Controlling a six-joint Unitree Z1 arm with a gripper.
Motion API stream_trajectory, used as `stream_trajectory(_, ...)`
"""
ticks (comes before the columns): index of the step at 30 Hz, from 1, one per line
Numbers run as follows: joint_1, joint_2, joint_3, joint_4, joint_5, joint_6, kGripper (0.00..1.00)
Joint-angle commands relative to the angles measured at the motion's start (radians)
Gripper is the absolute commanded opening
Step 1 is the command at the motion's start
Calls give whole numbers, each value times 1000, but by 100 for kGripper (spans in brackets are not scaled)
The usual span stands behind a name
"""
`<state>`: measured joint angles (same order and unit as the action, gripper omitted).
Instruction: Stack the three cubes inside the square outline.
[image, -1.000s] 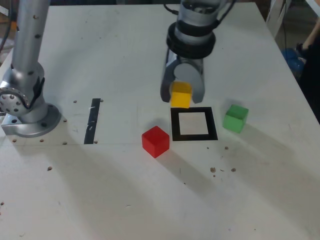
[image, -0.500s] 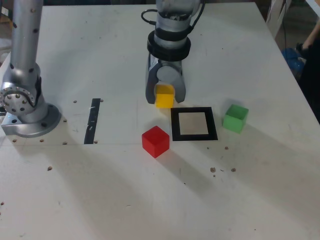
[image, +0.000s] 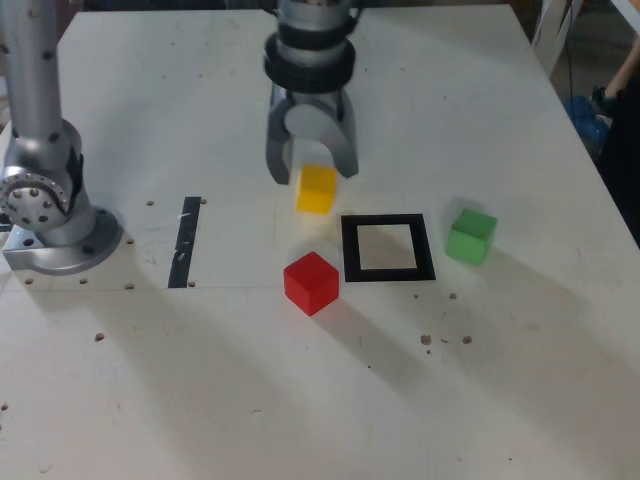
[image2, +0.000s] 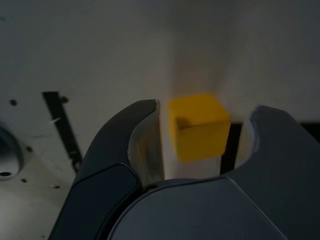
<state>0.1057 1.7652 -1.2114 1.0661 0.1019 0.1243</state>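
The yellow cube (image: 316, 189) shows blurred just under my gripper (image: 312, 174), beside the far left corner of the square outline (image: 387, 220) and outside it. My gripper is open. In the wrist view the yellow cube (image2: 198, 126) sits between the spread fingers (image2: 145, 145) of the gripper (image2: 205, 111), with a gap on one side. I cannot tell whether it rests on the table. The red cube (image: 311, 283) lies at the outline's near left corner. On the exterior view's right of the outline stands the green cube (image: 471, 236). The white centre of the outline is bare.
A straight black tape strip (image: 185, 240) lies to the exterior view's left, also seen in the wrist view as the tape strip (image2: 60, 125). The arm's metal base (image: 50, 225) stands at the far left. Small screw holes and specks dot the white table (image: 300, 400).
The gripper carried the yellow cube from above the outline's far edge toward the exterior view's left and away from the camera, then opened; the cube is now loose below the fingers.
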Motion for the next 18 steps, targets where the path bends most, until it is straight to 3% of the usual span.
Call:
stream_trajectory(1,-17,-93,14,-10,6,12,99)
stream_trajectory(8,-45,-155,77,-54,-4,40,99)
stream_trajectory(14,-182,-171,45,-33,-10,69,99)
stream_trajectory(18,-298,-131,4,-8,-1,67,99)
